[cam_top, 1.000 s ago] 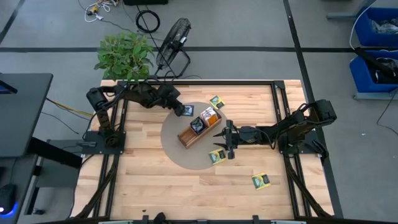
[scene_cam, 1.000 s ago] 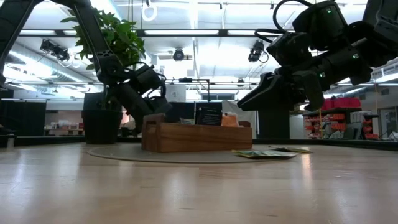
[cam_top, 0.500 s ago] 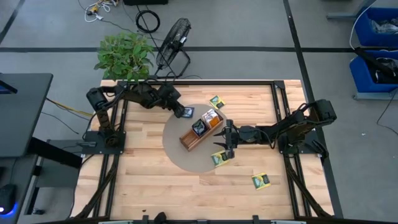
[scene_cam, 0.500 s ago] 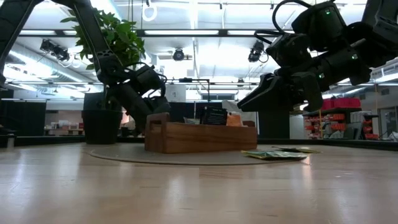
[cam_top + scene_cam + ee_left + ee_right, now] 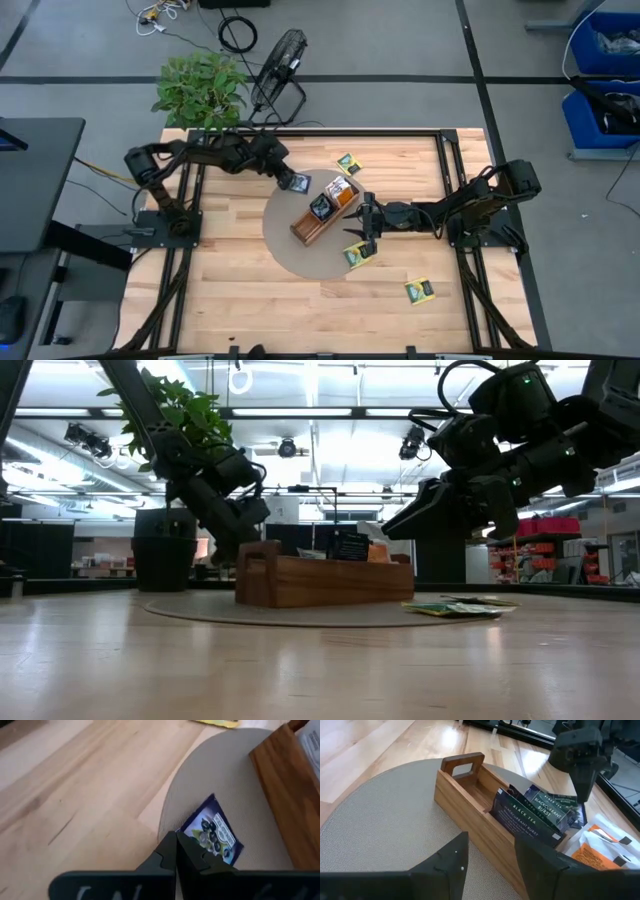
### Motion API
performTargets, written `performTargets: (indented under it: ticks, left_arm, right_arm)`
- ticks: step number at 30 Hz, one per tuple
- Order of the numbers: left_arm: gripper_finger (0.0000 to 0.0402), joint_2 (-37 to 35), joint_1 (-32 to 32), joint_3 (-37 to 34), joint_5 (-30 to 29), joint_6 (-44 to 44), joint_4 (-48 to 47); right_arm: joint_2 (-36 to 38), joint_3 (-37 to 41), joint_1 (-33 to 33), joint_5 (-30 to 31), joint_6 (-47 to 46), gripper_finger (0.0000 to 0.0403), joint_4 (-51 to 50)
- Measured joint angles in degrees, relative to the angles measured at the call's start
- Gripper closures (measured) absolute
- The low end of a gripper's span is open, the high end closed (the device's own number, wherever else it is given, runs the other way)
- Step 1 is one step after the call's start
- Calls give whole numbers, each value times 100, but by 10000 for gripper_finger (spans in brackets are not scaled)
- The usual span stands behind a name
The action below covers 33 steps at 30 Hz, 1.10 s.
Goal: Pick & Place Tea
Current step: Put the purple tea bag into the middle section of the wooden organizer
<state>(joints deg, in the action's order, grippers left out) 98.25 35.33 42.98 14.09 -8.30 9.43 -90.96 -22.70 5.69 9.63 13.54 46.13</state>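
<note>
Two grippers work near frame centre: the left gripper [image 5: 291, 181] pinches a navy tea packet [image 5: 214, 836] for the wooden tray [image 5: 324, 210], while the right gripper [image 5: 361, 229] hovers open.

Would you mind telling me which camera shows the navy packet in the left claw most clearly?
The left wrist view: the navy packet is plain in it, pinched at one corner by the shut left claw, over the round mat. The high view shows it small. The right wrist view shows it partly behind the tray's packets. The low view hides it.

One wooden tray [image 5: 322, 211]; three yellow-green packets [image 5: 354, 254] — two arms.
</note>
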Motion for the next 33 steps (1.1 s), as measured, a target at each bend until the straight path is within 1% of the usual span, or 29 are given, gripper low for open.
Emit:
performTargets:
  ticks: [5,14,24,27,30,33]
  left_arm:
    - [400,-182,0,4,118,2,-386]
    - [401,-814,-101,12,129,25,-910]
    - [401,-1625,-420,13,-58,103,-1562]
    - [401,-1730,-564,20,-82,54,-1566]
    - [401,-1813,-734,20,-91,17,-1549]
    - [401,-1862,-910,42,-253,-1,-1564]
  right_arm:
    - [0,0,0,0,44,234,4]
    - [75,0,2,-4,243,234,-5]
    - [1140,-33,-43,-31,543,228,-188]
    - [1253,-371,-234,-353,441,224,-718]
    - [1157,-995,-470,-941,242,219,-1733]
    - [1007,-1503,-655,-1431,388,213,-2397]
